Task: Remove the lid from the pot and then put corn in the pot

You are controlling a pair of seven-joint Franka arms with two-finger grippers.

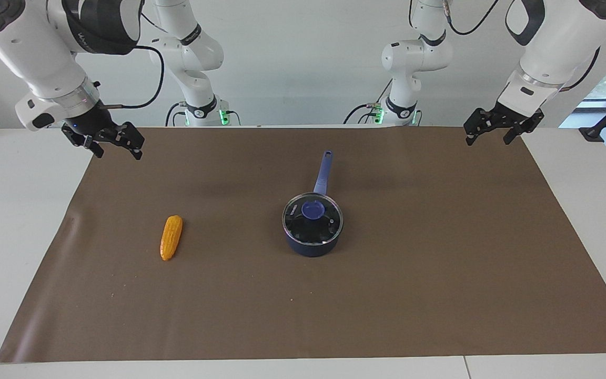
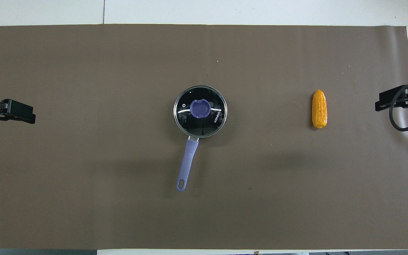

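Note:
The dark blue pot [image 1: 311, 247] stands mid-table with the glass lid [image 1: 326, 227] on it, blue knob [image 1: 313, 209] at its centre. Its lighter blue handle [image 1: 323, 173] points toward the robots. In the overhead view the pot's handle [image 2: 187, 163] and the lid [image 2: 214, 122] show clearly. The yellow-orange corn [image 1: 171, 237] lies on the mat beside the pot, toward the right arm's end; it also shows in the overhead view [image 2: 319, 108]. My right gripper [image 1: 116, 152] hangs open and empty over the mat's edge. My left gripper [image 1: 488, 140] hangs open and empty over the other edge.
A brown mat [image 1: 440, 263] covers most of the white table [image 1: 8, 237]. The two arm bases stand at the robots' edge. Both grippers also show at the sides of the overhead view, left [image 2: 23, 113] and right [image 2: 384, 102].

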